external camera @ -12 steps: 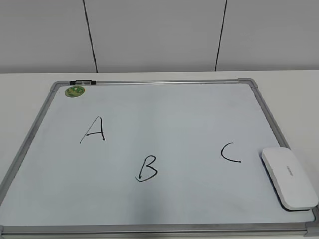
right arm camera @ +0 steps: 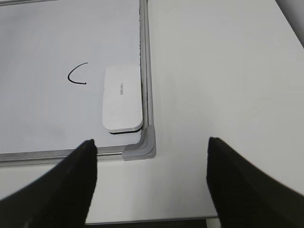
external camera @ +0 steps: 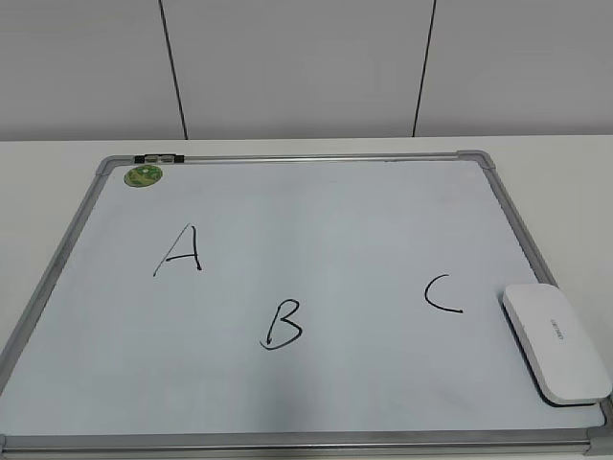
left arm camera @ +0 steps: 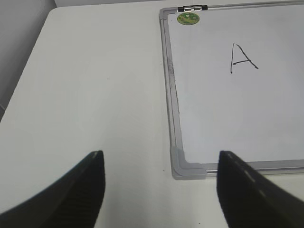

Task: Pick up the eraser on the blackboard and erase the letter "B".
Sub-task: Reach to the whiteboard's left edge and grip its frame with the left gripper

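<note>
— Three black marker letters are seen on the large white dry-erase blackboard (external camera: 316,220) with its silver metal frame, which is laid flat on the white counter (left arm camera: 95,85). Which step is judged to be in hand?

— The very first one, it is judged: nothing is gripped, and neither arm is seen in the exterior view. The flat white rounded-rectangular plastic eraser (external camera: 556,342) is found lying on the board at its near right corner, tucked against the right frame rail, just right of the black "C" (external camera: 442,293).

— And the end effectors?

— The left end effector (left arm camera: 159,190) is held wide and empty above the counter at the board's near left corner; the right end effector (right arm camera: 149,183) is likewise spread wide and empty, poised short of the near right corner, with the eraser just ahead of it.

— What is called for next?

— A reach forward and down by the right arm is judged necessary, so that the eraser can be clamped.

— How is the eraser oriented?

— Its long axis is seen running along the right rail, from the near edge toward the far edge, dark underside down. A grip across the short sides would be suited, though the rail crowds one side.

— And the target?

— The hand-drawn black letter "B" (external camera: 283,324) is found near the middle of the board's near half, well left of the eraser, between the "C" and the black "A" (external camera: 181,250).
</note>
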{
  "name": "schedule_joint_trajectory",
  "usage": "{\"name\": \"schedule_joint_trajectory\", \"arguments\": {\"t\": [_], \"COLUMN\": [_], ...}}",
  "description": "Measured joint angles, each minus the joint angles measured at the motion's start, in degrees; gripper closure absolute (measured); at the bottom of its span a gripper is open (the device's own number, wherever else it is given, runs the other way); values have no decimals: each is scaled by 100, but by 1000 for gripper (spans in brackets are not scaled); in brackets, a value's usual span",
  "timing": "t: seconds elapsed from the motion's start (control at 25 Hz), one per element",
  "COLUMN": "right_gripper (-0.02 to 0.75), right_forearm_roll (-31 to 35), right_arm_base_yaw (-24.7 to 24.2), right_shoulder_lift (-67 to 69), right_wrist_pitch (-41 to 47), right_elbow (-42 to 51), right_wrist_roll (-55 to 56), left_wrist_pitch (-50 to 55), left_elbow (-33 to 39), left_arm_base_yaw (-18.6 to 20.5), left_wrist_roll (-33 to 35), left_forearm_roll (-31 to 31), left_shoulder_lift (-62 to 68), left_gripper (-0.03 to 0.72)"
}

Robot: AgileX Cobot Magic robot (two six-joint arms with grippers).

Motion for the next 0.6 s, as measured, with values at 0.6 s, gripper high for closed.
{"name": "schedule_joint_trajectory", "arguments": {"t": [0.6], "right_gripper": [202], "right_forearm_roll": [0], "right_arm_base_yaw": [0], "right_shoulder_lift": [0], "right_wrist_pitch": [0], "right_elbow": [0], "right_wrist_roll": [0], "left_wrist_pitch": [-145], "left_elbow": [-256], "left_arm_base_yaw": [0], "left_wrist_roll": [-150], "left_forearm_roll": [45], "left_shoulder_lift": [1975], "left_gripper": [152]}}
